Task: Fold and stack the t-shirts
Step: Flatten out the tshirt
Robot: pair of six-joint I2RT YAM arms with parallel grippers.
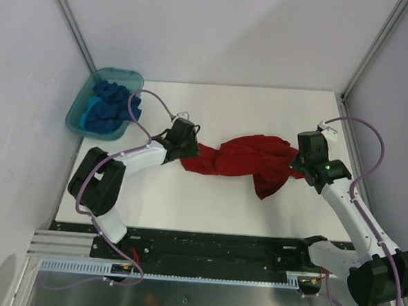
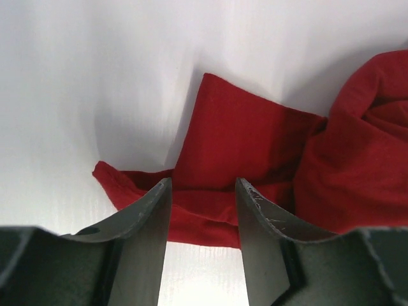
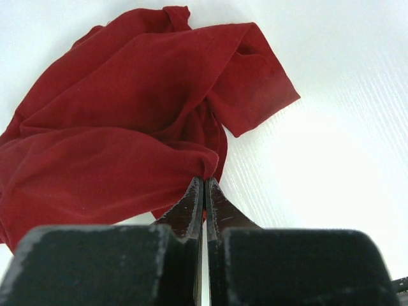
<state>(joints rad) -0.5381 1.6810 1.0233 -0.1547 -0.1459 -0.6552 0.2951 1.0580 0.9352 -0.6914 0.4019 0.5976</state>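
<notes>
Our right claw (image 3: 204, 183) was pinched together on a fold of the crumpled bright red cloth t-shirt (image 1: 235, 160), mid-frame on the white surface (image 1: 262, 111); our left claw (image 2: 203, 186) stood apart over its flat edge. We judged it light, limp, best taken at corners.

The bunched red t-shirt (image 1: 241, 162) spans the middle of the counter (image 1: 262, 108) between the left hand (image 2: 203, 185) and the right hand (image 3: 204, 182), blocking any straight pass. Open counter runs behind and in front of it. A teal tub (image 1: 77, 115) holding blue t-shirts (image 1: 110, 105) fills the far-left corner against the wall (image 1: 21, 79).
</notes>
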